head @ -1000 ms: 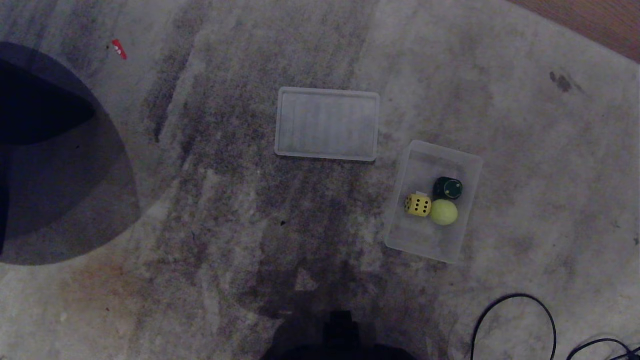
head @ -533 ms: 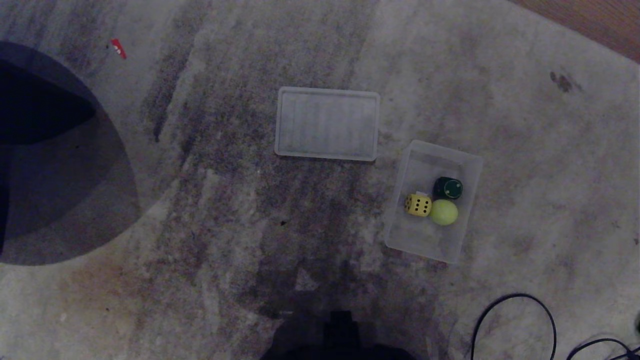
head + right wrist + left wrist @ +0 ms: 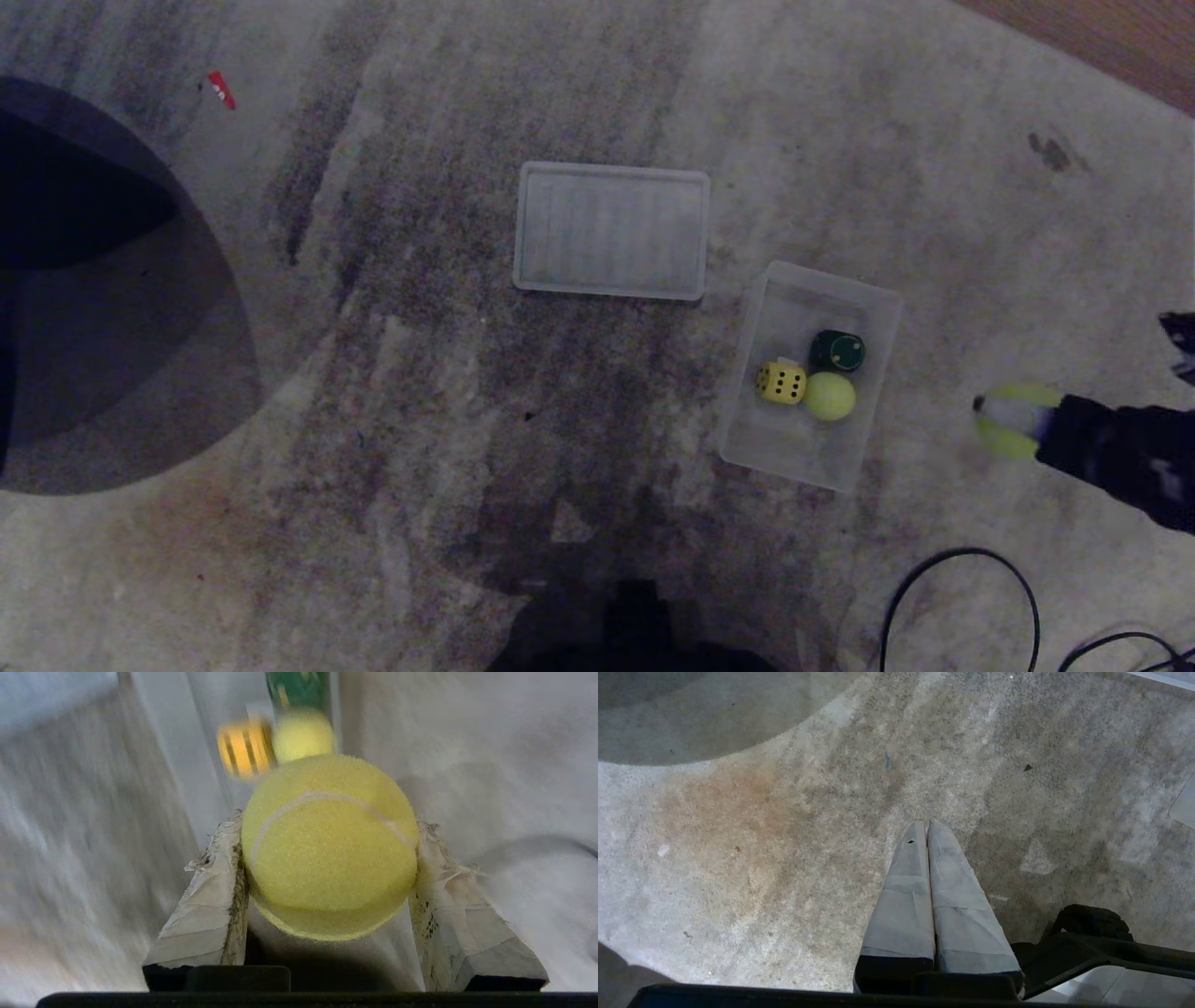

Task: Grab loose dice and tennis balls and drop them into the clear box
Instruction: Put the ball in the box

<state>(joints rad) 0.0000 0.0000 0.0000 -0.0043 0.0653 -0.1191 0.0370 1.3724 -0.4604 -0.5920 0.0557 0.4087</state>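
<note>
left gripper (image 3: 928,828) parked low over the carpet (image 3: 420,373), jaws pressed together. right gripper (image 3: 327,858) clamped on a tennis ball (image 3: 329,847), just right of the clear box (image 3: 878,308). inside: yellow die (image 3: 780,383), second ball (image 3: 829,396), green die (image 3: 836,351). beyond, the lid (image 3: 611,231).

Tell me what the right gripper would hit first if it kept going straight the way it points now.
Probably the clear box. The right gripper, shut on a tennis ball, points toward the box holding the yellow die and another ball. Depth is unclear; its near wall looks likeliest.
</note>
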